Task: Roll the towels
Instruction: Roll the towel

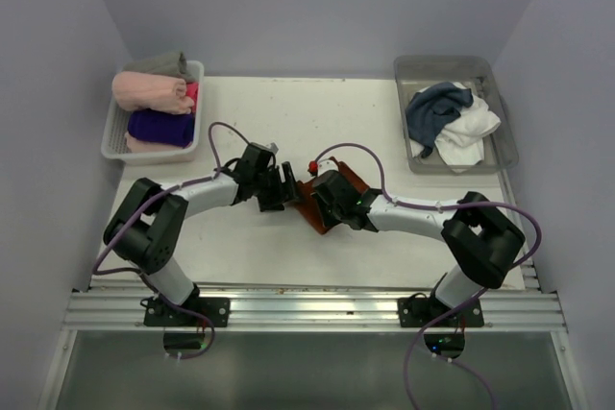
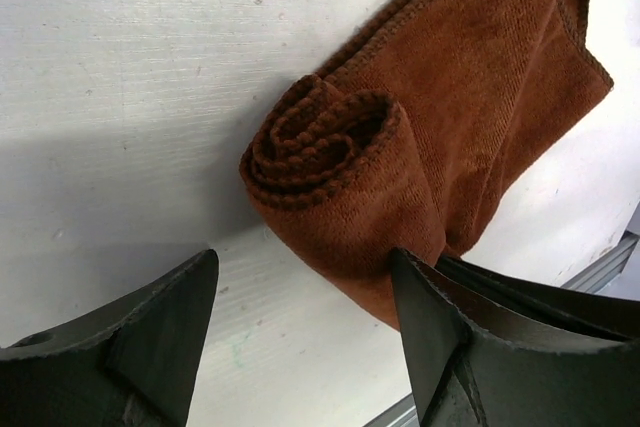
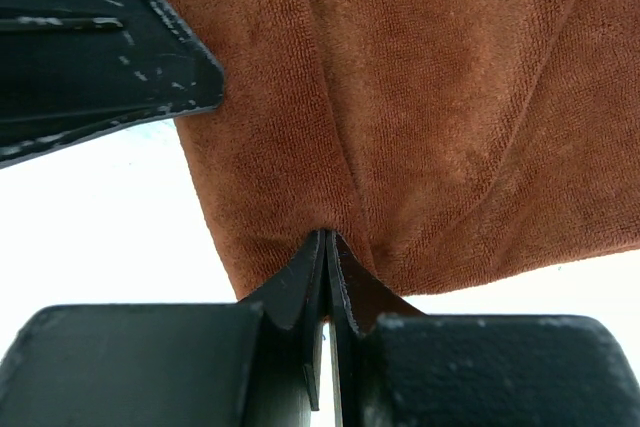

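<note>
Partway through the first of three: rust-brown terry towel (image 2: 420, 137) mid white table (image 1: 259, 127), coiled at one end with a flat tail left, edge pinched in the clenched right gripper (image 3: 326, 239), left gripper (image 2: 300, 272) released astride the roll, slate-blue towel (image 1: 437, 108) and white towel (image 1: 473, 132) unrolled in the grey tray (image 1: 502, 156).

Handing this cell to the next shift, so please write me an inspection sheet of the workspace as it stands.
Surface: white table, lightly scuffed.
Job's things: rust-brown towel mid-table, one end rolled, rest unrolled; slate-blue towel and white towel heaped unrolled in the grey bin, back right.
Clutter: white basket, back left, with pink roll, purple roll, others.
Grippers: left claw open beside the rolled end; right claw shut on the rust-brown towel's edge.
Cables: purple cables loop above both arms; none seen snagged.
Surroundings: pale walls on three sides; metal rail along the near edge.
</note>
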Available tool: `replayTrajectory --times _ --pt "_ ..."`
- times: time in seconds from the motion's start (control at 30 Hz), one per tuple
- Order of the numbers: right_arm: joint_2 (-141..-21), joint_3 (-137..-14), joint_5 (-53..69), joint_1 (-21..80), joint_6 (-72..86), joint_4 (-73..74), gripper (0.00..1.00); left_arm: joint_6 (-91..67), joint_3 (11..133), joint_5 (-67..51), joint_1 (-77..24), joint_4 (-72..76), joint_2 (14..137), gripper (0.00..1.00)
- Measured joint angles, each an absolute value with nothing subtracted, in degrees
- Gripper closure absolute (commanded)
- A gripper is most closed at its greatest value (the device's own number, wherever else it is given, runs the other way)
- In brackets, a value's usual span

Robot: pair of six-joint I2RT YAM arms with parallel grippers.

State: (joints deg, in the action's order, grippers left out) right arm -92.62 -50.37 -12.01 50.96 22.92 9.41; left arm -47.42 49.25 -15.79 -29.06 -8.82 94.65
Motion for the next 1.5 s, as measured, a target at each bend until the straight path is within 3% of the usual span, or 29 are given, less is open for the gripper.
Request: replayTrajectory --times 0.43,0.6,0.7,0.83,1.07,1.5 --pt "-92.62 -50.37 -11.9 50.96 22.96 9.41 0.94 -54.94 46.48 -14.94 -30.59 2.17 96.77 0.32" --pt "-92.55 -50.37 -11.79 50.94 22.96 9.45 0.92 -57.78 46.22 -13.52 -30.83 4.6 97.95 0.48" --pt "-92.09 -50.37 -11.64 50.96 22.85 9.82 0.86 -58.67 46.37 -13.13 -30.85 5.04 98.87 0.56" --pt "-89.97 -50.41 -12.1 51.16 21.91 11.38 0.59 -59.18 47.46 -13.1 -30.89 4.21 99.77 0.59" --pt "-88.55 -54.43 -16.51 54.78 18.0 17.17 0.38 -59.22 48.97 -12.75 -30.89 0.49 99.9 0.6" --pt "-97.32 -60.12 -27.53 66.02 10.57 19.46 0.41 -59.18 50.41 -12.19 -30.94 -3.14 99.9 0.6"
